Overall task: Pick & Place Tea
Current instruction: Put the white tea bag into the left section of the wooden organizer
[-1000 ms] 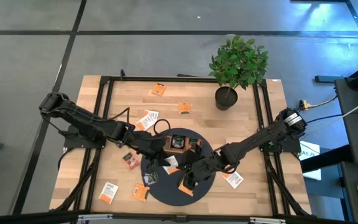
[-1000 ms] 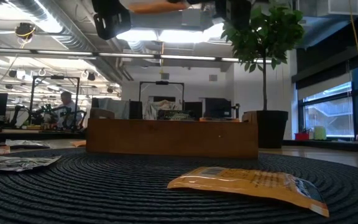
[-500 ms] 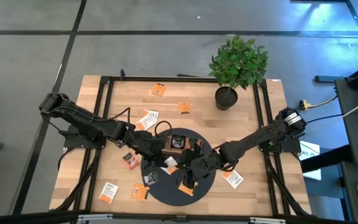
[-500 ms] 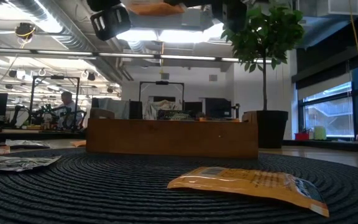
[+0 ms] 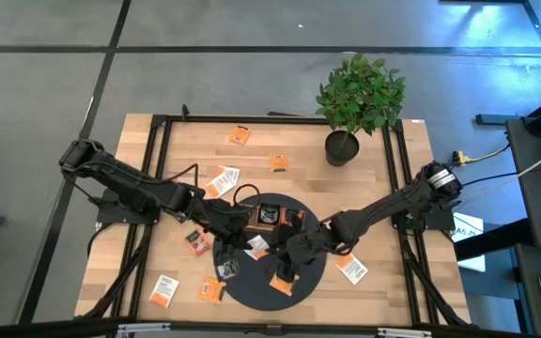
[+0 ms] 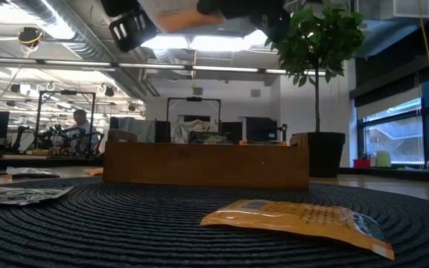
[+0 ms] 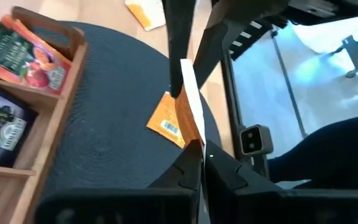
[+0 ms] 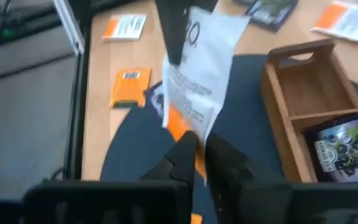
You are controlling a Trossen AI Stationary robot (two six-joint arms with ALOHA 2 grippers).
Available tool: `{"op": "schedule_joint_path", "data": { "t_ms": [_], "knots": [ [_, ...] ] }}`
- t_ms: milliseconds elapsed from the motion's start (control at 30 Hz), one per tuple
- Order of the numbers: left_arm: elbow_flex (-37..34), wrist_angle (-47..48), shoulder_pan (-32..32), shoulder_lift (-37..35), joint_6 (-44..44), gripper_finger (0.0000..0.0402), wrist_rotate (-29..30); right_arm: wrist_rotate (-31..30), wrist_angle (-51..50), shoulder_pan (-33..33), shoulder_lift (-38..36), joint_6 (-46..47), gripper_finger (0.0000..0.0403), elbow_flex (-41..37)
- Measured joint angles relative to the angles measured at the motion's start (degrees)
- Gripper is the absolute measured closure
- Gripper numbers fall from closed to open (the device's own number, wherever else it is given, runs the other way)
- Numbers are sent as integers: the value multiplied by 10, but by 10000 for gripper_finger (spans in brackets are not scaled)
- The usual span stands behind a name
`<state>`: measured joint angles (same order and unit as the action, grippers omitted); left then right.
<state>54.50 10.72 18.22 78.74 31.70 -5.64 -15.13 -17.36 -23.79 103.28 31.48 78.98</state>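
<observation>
**A:** High view?
**B:** The left hand (image 5: 252, 246) and right hand (image 5: 287, 260) meet above the dark round mat (image 5: 252, 286), just beside the wooden tray (image 5: 272, 214), mid-tabletop (image 5: 299, 141).

**A:** Low view?
**B:** An orange sachet (image 6: 296, 219) lies flat on the mat, in front of the tray.

**A:** Left wrist view?
**B:** The left hand is clenched on one edge of a white-and-orange sachet (image 7: 190, 106), held clear of the mat. The right hand is at the opposite edge.

**A:** Right wrist view?
**B:** The same sachet hangs above the mat near the tray. Whether the right hand is grasping it or has released it cannot be told.

White-and-orange sachet (image 8: 199, 68) upright, pinched by the left hand
</observation>
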Motion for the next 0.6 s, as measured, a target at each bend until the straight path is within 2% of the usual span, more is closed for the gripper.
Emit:
{"op": "schedule_joint_path", "data": {
  "t_ms": [133,233,400,600],
  "knots": [
    [0,0,-12,0,4,397,-2,74,-51,26,-14,-4,307,0],
    [0,13,-30,0,4,399,-10,86,-103,38,-35,-8,277,0],
    [0,87,-81,0,-9,398,-25,-36,-153,25,-82,-77,255,-1],
    [0,165,-163,0,-85,398,-72,-161,-239,13,-131,-91,253,-6]
  ]
}}
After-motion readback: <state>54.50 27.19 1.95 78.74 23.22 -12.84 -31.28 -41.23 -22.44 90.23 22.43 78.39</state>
